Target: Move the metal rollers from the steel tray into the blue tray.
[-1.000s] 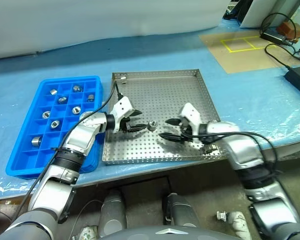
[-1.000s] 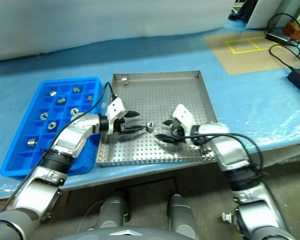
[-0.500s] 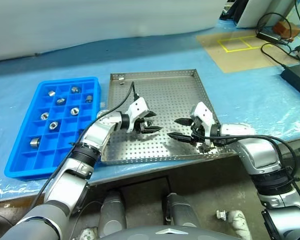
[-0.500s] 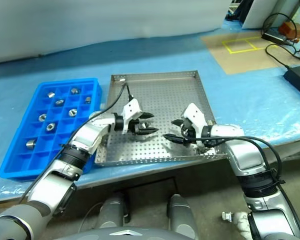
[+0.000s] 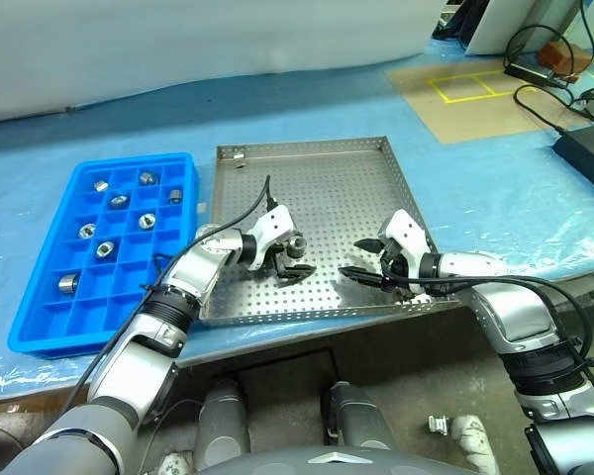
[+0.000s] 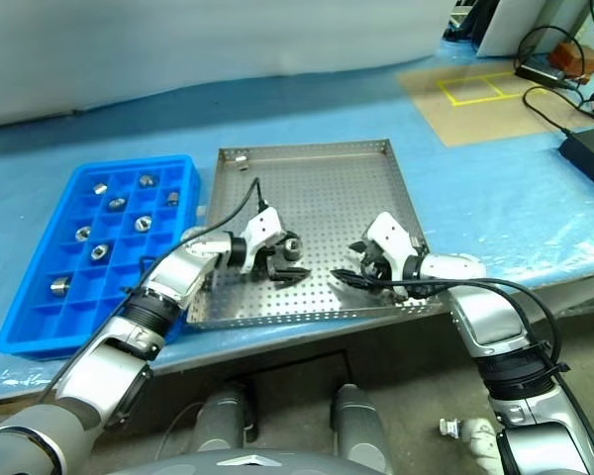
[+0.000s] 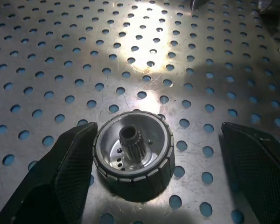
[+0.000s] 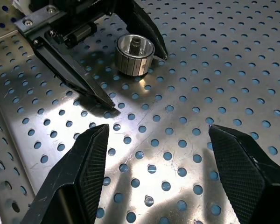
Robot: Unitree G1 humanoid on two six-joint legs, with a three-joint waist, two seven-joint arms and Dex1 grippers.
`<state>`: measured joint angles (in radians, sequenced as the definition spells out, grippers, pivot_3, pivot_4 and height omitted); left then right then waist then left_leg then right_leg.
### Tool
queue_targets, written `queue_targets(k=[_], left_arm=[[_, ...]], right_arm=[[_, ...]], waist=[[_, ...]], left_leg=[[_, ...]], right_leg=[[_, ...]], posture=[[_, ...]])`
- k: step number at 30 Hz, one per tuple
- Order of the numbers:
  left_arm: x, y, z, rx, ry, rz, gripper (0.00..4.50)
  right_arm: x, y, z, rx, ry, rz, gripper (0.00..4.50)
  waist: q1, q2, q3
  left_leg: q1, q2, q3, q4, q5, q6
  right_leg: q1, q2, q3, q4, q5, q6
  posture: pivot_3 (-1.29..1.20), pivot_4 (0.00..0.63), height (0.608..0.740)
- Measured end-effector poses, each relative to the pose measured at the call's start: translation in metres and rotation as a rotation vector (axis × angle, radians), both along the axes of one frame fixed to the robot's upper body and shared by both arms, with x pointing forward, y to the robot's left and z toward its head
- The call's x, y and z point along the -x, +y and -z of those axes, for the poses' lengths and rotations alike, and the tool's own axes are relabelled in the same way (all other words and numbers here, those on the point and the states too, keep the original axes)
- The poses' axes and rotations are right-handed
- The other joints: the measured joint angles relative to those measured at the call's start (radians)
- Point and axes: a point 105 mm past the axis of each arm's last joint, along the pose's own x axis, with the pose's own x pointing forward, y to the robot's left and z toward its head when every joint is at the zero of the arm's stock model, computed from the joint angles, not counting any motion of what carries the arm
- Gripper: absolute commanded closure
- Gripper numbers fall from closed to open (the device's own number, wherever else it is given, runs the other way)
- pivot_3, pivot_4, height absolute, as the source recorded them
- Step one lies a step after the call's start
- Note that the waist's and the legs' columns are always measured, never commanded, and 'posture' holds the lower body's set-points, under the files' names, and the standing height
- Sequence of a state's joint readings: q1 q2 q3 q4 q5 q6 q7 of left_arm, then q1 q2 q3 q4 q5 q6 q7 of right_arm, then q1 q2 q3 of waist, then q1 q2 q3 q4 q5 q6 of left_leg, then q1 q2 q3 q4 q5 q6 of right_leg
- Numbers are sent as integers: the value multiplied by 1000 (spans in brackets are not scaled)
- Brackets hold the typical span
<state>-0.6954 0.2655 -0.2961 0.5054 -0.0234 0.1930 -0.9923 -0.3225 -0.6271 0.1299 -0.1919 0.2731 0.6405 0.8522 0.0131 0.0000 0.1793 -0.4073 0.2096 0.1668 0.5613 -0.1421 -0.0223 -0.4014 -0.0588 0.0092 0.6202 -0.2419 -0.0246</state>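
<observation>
On the steel tray (image 5: 307,145) one metal roller (image 7: 133,156) stands upright on the perforated floor. My left gripper (image 5: 293,255) is open, low over the tray, with that roller (image 5: 297,240) between its fingers, close against one finger (image 7: 70,158) and well apart from the other. My right gripper (image 5: 359,257) is open with nothing between its fingers, pointing at the left gripper across a short gap near the tray's front right. To the left, the blue tray (image 5: 40,327) holds several rollers (image 5: 105,247) in separate compartments.
A small metal piece (image 5: 240,154) lies in the steel tray's far left corner. The table's front edge runs just below both trays. At the back right are a brown board with yellow tape (image 5: 475,89), cables and a black box (image 5: 586,153).
My left gripper has moved right and down, opening wider, so the roller that stood just past its fingertips is now between them. The right gripper has moved a little to the right.
</observation>
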Motion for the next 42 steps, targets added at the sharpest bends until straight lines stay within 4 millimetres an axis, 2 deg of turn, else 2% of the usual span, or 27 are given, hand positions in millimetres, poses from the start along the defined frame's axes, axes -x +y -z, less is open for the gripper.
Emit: queue_targets(k=[3, 6, 8, 13, 17, 21, 28, 32, 36, 42], left_arm=[[-5, 1, 2, -2, -2, -16, 637], [-9, 4, 2, 0, -13, -32, 1605], [-11, 5, 2, -5, -23, -46, 1605], [-13, 11, 1, -9, -41, -57, 2724], [-17, 18, -1, 32, -43, -121, 2724], [-10, 30, -20, 113, -51, -128, 2724], [15, 56, -65, 220, -119, -138, 2724], [19, 81, -81, 237, -175, -246, 2724], [26, 129, -76, 207, -206, -461, 2724], [45, 182, -53, 163, -181, -737, 2724]], right_arm=[[-1, -1, 0, 7, -6, 8, 942], [-1, -2, 1, 13, -13, 14, 942], [-1, -3, 3, 17, -13, 17, 942], [0, 0, 5, 19, -12, 8, 942], [-4, -1, 6, 14, -12, 10, 942], [-6, 8, 1, -18, -23, -15, 942], [-24, 43, -47, -133, -127, -138, 942], [-27, 75, -59, -184, -141, -249, 942], [-27, 111, -71, -221, -148, -401, 942], [-27, 140, -76, -230, -147, -540, 942]], waist=[[0, 0, 0], [0, 0, 0], [0, 0, 0], [-1, 0, 0], [-2, 0, 0], [0, 0, 0], [6, 0, 0], [16, 0, 0], [32, 0, 0], [86, -1, 0]], left_leg=[[2, 0, 0, 0, 0, 0], [3, 0, 1, 0, 0, 0], [3, 0, 2, 0, 0, 0], [3, 0, 3, 0, -1, 1], [3, 0, 5, 0, -1, 1], [2, 0, 5, -1, -1, 1], [1, 1, 7, -2, -1, 1], [1, 1, 7, -3, 0, 0], [1, 2, 6, -8, 2, -4], [-6, 4, 2, -9, 2, -4]], right_leg=[[2, 0, 1, 0, 0, 0], [3, 0, 2, 0, 0, 0], [2, 0, 2, 0, 0, 0], [1, 0, 4, 0, 0, 0], [0, 0, 5, 0, 0, 0], [-2, 0, 6, 0, 0, 0], [-4, 0, 6, 1, 0, 0], [-5, 0, 6, 2, 0, 0], [-7, 1, 5, 1, -1, -1], [-9, 1, -6, 0, -2, -3]], posture=[[-344, 150, 740], [-344, 150, 740], [-333, 150, 740], [-317, 150, 740], [-292, 150, 740], [-244, 150, 740], [-89, 150, 740], [37, 150, 740], [153, 150, 740], [273, 150, 740]])
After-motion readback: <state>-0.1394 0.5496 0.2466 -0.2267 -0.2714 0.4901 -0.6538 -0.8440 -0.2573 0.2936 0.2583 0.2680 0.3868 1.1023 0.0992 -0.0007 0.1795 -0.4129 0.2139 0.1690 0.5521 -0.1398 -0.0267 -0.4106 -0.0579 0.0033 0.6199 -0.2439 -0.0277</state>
